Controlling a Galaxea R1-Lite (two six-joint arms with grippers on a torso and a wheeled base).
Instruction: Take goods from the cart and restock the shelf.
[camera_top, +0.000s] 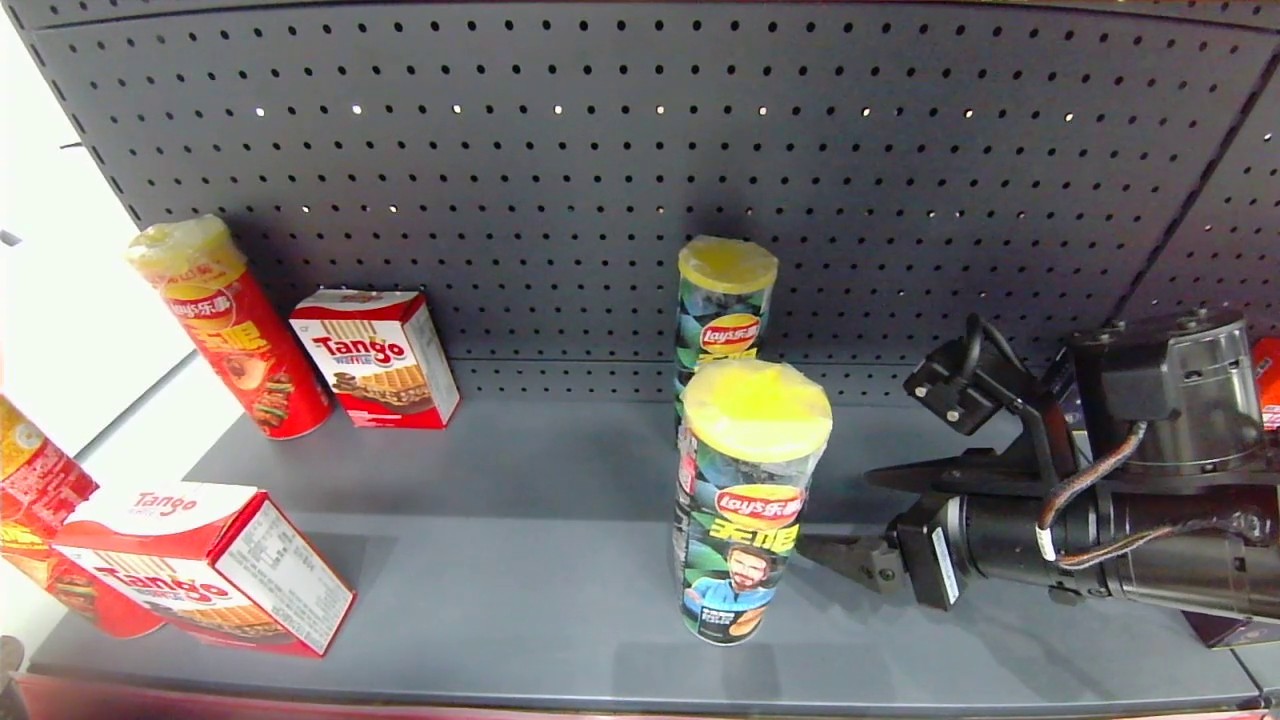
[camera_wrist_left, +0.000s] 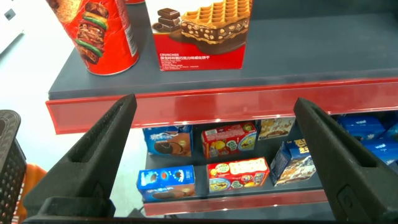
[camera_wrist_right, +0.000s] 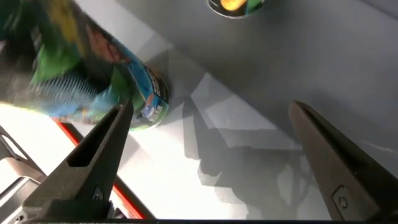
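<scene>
Right jaws wide beside green can (camera_top: 745, 500) | left jaws wide (facing red-edged shelf (camera_wrist_left: 249, 99)) | pegboard (camera_top: 600, 150) behind

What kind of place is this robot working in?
Probably a shop aisle, or a mock-up of one: a grey metal shelf with a perforated back panel, yellow-lidded crisp tubes and red-and-white wafer boxes on it, and boxed snacks on lower shelves.
</scene>
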